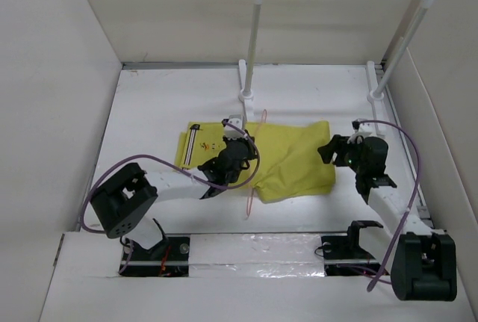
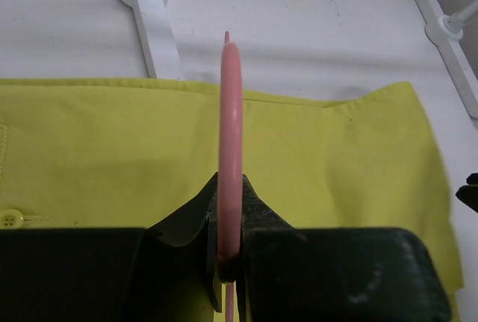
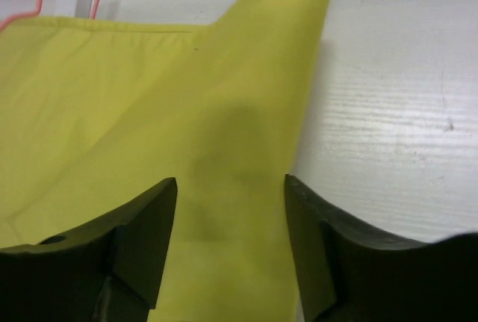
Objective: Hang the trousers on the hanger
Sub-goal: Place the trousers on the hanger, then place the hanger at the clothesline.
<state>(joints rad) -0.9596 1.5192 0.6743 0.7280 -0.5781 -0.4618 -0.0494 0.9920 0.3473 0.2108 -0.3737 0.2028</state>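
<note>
– Trousers [image 1: 287,169]: location, handling?
– Folded flat mid-bench [image 1: 149,98]; soft, light, limp (likely to sag when lifted). Best taken at the folded end, where the right fingers [image 3: 230,202] stand spread astride it.
– Hanger [image 2: 230,135]?
– Thin stiff wire, held edge-on above them, pinched by the left fingers [image 2: 230,221]. Rail frame [image 1: 254,45] stands behind, apart.

The white surface [image 1: 149,105] carries the yellow trousers [image 1: 295,161], folded flat across its middle, and the white rail frame [image 1: 252,45] stands on feet along its far edge.
</note>
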